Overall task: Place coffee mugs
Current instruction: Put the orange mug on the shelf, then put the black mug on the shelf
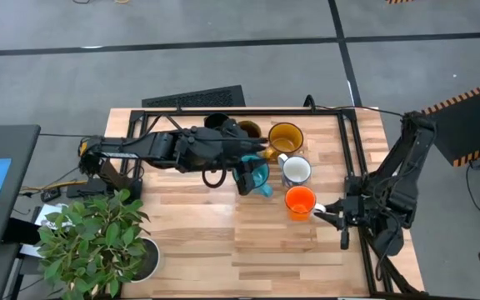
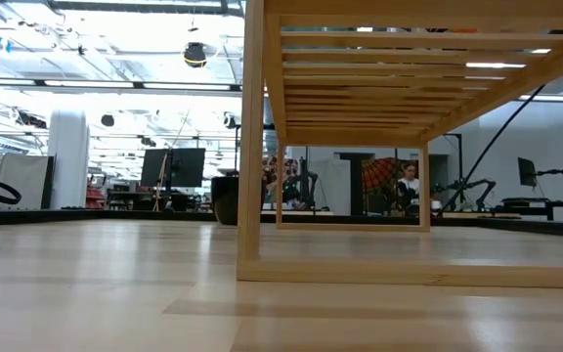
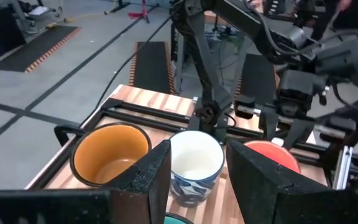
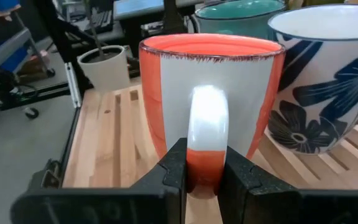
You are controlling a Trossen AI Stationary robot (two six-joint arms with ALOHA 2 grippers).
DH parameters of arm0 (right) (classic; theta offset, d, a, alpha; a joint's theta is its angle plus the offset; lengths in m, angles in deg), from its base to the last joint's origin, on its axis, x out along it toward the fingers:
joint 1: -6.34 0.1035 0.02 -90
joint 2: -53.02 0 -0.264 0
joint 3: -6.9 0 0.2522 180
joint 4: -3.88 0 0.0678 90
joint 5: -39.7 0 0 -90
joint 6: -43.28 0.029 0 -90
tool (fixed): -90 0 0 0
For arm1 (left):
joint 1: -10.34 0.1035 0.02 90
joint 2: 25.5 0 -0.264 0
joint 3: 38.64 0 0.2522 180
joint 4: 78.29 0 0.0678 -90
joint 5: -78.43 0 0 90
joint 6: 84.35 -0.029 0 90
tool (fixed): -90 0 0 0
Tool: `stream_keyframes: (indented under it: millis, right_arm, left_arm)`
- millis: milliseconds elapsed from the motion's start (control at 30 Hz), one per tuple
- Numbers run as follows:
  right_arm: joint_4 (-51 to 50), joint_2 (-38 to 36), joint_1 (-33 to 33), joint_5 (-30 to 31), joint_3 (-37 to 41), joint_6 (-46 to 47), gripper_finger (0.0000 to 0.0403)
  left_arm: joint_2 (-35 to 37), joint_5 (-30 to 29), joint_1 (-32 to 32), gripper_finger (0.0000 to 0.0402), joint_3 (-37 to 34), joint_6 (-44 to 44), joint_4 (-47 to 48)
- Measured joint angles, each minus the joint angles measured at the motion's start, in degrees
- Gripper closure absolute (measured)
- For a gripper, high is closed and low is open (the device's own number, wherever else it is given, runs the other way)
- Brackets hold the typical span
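Six coffee mugs are on a raised slatted wooden rack [image 1: 190,208]. Black [image 1: 217,123], brown [image 1: 247,131] and mustard-yellow [image 1: 285,137] stand at the far side, and the white one with a blue pattern [image 1: 296,171] stands nearer. My left gripper [image 1: 247,177] reaches in from the table's left, part open above the teal-blue mug [image 1: 262,175]. My right gripper [image 1: 327,212] comes from the right, shut on the orange mug [image 1: 300,202], which is upright beside the white one. My left gripper hovers over the teal-blue mug, coming nearly level from the table's left. The gripper's own body hides part of the mug from above. Only a sliver of the teal rim [image 3: 178,219] shows low between the fingers [image 3: 151,177]. My right gripper pinches the orange mug's handle [image 4: 205,134] between its two fingers, one on each side of the loop. It comes nearly level from the table's right. The mug stands upright. Whether its bottom rests on the slats, the fingers hide.
A potted plant [image 1: 98,237] stands at the near left corner. A black frame rail [image 1: 352,150] runs along the rack's right side and a dark mat [image 1: 194,98] lies beyond its far edge. The low view shows only the rack's underside [image 2: 252,147]. Bare slats lie toward the near edge.
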Motion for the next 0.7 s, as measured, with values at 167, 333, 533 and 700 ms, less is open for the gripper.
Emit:
stream_keyframes:
  millis: [167, 333, 533, 700]
  right_arm:
    - [-0.04, 0.04, 0.00, 0.39, 0.57, -0.03, 0.0325]
    - [-0.22, 0.09, 0.00, 0.38, 0.57, -0.90, 0.0320]
    - [-0.19, 0.09, -0.60, 0.73, 0.55, -0.61, 0.0223]
    - [-0.12, 0.02, -0.66, 0.19, 0.55, -0.20, 0.0177]
  left_arm:
    - [0.00, -0.61, 0.00, 0.0265, 0.00, 2.58, -0.22]
    - [0.00, -0.60, 0.00, 0.0265, 0.00, 4.26, -0.31]
    - [-0.02, -0.60, 0.02, 0.0265, 0.00, 4.82, -0.26]
    - [-0.02, -0.58, 0.02, 0.0265, 0.00, 5.52, -0.13]
